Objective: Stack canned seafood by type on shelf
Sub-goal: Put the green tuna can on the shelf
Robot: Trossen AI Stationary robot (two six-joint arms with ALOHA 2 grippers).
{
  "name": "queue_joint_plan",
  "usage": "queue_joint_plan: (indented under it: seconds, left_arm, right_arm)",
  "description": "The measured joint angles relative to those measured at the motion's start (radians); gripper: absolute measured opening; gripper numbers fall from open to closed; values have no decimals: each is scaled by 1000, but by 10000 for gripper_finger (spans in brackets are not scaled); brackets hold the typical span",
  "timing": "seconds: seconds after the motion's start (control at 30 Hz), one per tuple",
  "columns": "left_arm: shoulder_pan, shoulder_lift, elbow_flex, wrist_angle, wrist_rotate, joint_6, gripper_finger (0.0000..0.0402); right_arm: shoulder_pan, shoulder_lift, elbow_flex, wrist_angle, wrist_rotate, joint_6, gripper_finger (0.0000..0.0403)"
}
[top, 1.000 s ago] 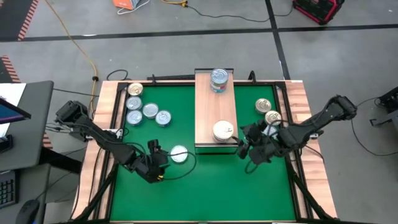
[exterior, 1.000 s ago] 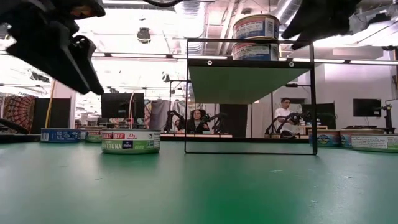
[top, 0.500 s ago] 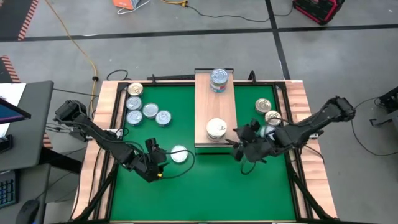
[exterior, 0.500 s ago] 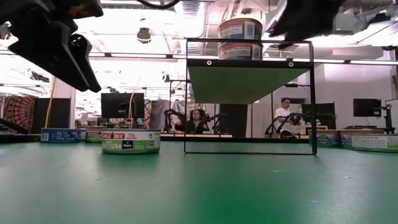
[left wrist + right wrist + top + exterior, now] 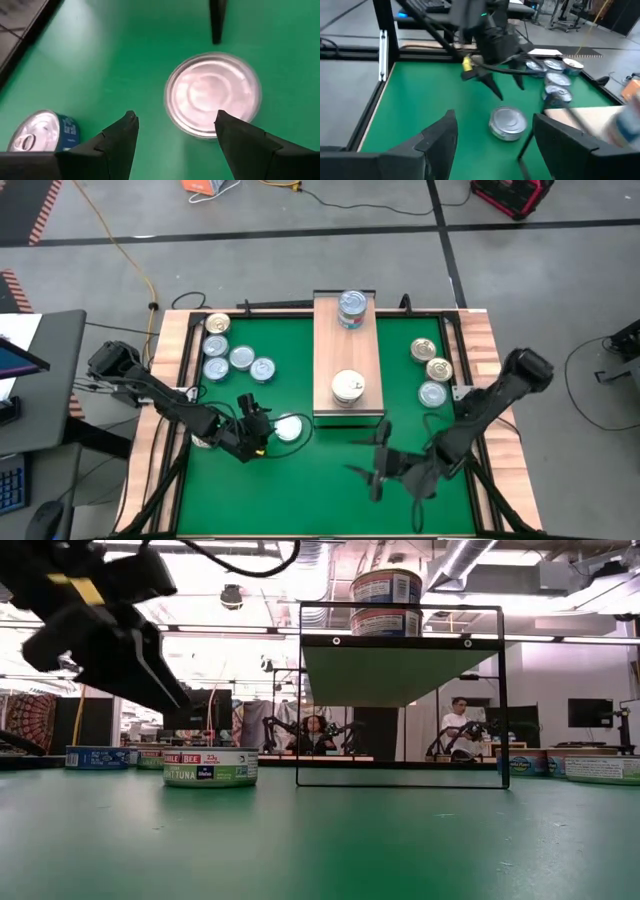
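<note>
High view: three tins (image 5: 432, 371) right of shelf (image 5: 331, 360).

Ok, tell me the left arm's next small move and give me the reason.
Probably lower the left gripper onto the white-topped tin and close. In the left wrist view its fingers stand open, the right one over the near rim of that tin, which lies alone on the green mat beside the shelf. The right gripper is open too, empty and out over the mat's near part, away from the tins.

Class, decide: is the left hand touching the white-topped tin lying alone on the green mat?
Apart. The left wrist view shows the left hand open above the white-topped tin, its fingertips clear of the rim.
</note>
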Motion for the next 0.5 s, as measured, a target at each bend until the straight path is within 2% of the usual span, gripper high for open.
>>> queue_joint_plan:
  seconds: [0.23, 0.5]
  left_arm:
    - [47, 0, -47, 48, 71, 32, 254]
    - [47, 0, -93, 123, 95, 22, 254]
  right_arm:
    - [-2, 140, 0, 103, 2, 22, 286]
    - [-3, 156, 0, 136, 2, 40, 286]
